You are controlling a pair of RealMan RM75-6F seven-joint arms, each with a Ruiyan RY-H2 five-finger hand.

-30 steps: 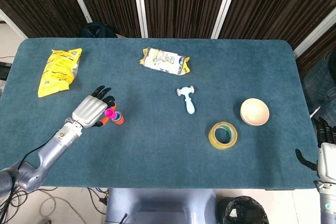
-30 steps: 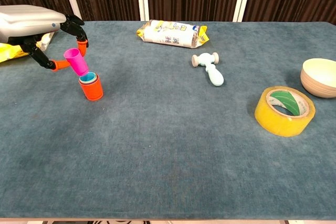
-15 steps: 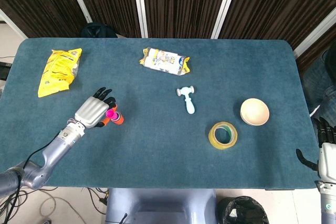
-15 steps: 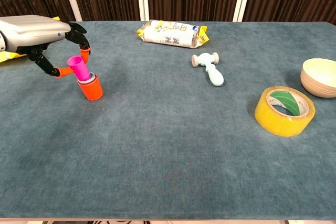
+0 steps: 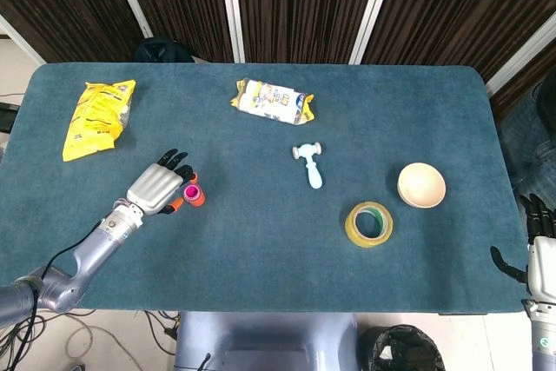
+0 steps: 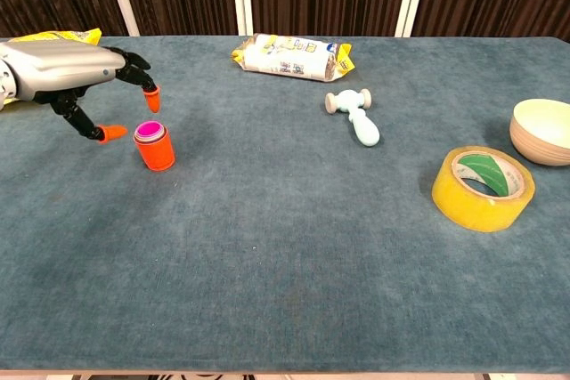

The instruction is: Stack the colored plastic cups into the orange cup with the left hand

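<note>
Since the earlier frames the pink cup (image 6: 149, 131) has left the left hand (image 6: 76, 77) and dropped fully into the orange cup (image 6: 156, 150), only its rim showing above a thin blue rim nested there. That hand now sits just left of the stack, fingers spread wide and holding nothing, its orange fingertips (image 6: 112, 133) clear of the cups. At the table's (image 5: 261, 241) lower right edge the right hand (image 5: 540, 254) shows only partly; whether its fingers are open cannot be told, though they seem to hold nothing.
</note>
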